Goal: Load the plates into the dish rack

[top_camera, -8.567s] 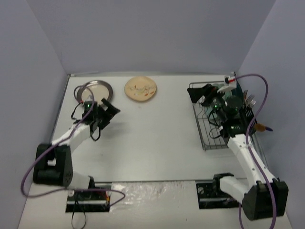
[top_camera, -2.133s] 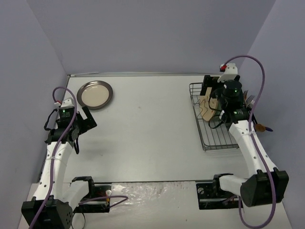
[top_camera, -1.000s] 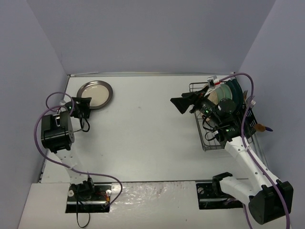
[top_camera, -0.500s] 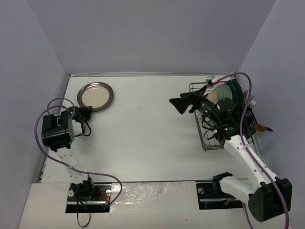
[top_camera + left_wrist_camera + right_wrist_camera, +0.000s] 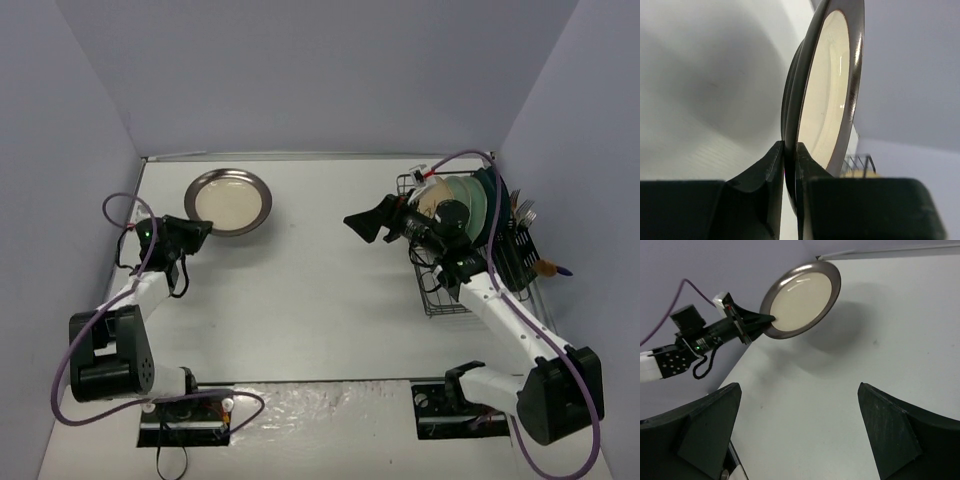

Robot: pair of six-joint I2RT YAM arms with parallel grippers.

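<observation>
A cream plate with a grey-brown rim [image 5: 228, 202] hangs tilted above the table at the back left, casting a shadow below it. My left gripper [image 5: 197, 232] is shut on its near rim. In the left wrist view the fingers [image 5: 774, 165] pinch the rim on edge and the plate [image 5: 827, 90] rises beyond them. The right wrist view shows the same plate [image 5: 802, 297] and the left gripper [image 5: 760, 320]. My right gripper [image 5: 368, 222] stands open and empty over the table left of the dish rack [image 5: 440, 300]. Several plates [image 5: 458, 197] stand upright in the rack's far end.
A cutlery holder [image 5: 520, 245] with utensils hangs on the rack's right side. Purple-grey walls close in the table on the left, back and right. The rack's near half [image 5: 445, 285] holds no plates.
My left gripper has shut on the plate's rim and raised it off the table, shifting it a little right. The right gripper has drifted slightly left, still open.
</observation>
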